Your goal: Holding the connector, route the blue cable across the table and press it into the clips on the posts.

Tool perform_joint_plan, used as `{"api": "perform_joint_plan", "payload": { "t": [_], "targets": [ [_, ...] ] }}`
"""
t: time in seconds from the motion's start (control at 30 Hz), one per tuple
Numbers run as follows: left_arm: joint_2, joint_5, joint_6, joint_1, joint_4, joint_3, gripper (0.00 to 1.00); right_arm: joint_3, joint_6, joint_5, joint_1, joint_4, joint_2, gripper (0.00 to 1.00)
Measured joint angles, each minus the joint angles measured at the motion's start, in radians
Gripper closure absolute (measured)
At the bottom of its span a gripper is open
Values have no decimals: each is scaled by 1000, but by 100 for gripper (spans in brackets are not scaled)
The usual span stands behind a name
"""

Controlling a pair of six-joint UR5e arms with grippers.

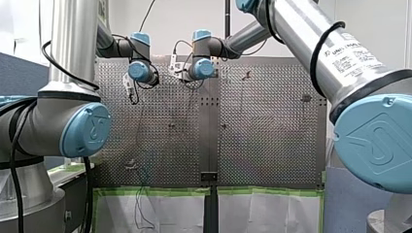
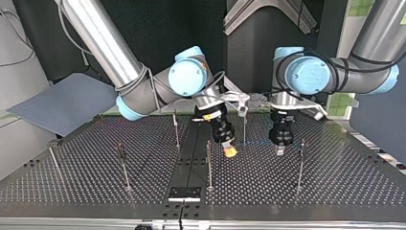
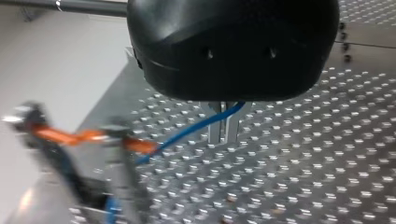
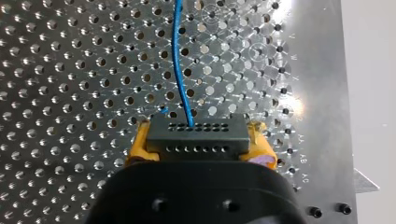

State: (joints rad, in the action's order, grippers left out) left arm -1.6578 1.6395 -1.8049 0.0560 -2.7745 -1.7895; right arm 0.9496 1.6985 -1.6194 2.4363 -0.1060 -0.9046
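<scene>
- My right gripper (image 2: pixel 230 151) was clamped on the black connector (image 4: pixel 196 133). Its yellow pads (image 4: pixel 139 144) squeezed the connector's 2 short ends, so the pinned face pointed outward and the blue cable (image 4: pixel 179 70) ran free ahead of it.
- My left gripper (image 3: pixel 223 137) had its 2 metal fingers drawn close around the same cable a short way along. This looked like a guiding hold, keeping the line at a set height rather than carrying any load.
- Between the 2 grippers the cable formed a short, nearly level span low over the perforated desk (image 2: pixel 335 184), just right of the middle in the top view.
- In the top view a thin post (image 2: pixel 244 125) stood just behind that span, another (image 2: pixel 209 165) stood near my right gripper, and a 3rd (image 2: pixel 300 165) stood near my left. The 2-armed hold appeared meant to keep the cable taut enough to be pushed down into a clip.
- Whether any stretch of cable was seated on a post could not be made out, though the routing was judged to be at an early stage. The forked clip beside my left gripper showed large but blurred in the left wrist view.
- The likely hazard was slack: a sagging span could miss a clip's mouth.
</scene>
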Motion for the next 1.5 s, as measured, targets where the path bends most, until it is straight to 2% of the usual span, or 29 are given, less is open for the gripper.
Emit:
{"api": "perform_joint_plan", "payload": {
  "t": [0.33,0.63,1.0,1.23,1.5],
  "targets": [
    [-4,33,-12,20,71,-105,100,66,-1,-2,0,0,0,100],
    [-64,78,1,44,72,-190,100,140,0,-2,-7,-1,1,100],
    [-90,83,-3,59,104,-207,100,219,-2,-1,-19,-2,1,100],
    [-142,86,-4,61,119,-207,100,248,-15,7,-19,-3,2,100],
    [-157,91,-4,60,127,-211,100,280,-20,9,-20,-6,4,100]
  ]
}}
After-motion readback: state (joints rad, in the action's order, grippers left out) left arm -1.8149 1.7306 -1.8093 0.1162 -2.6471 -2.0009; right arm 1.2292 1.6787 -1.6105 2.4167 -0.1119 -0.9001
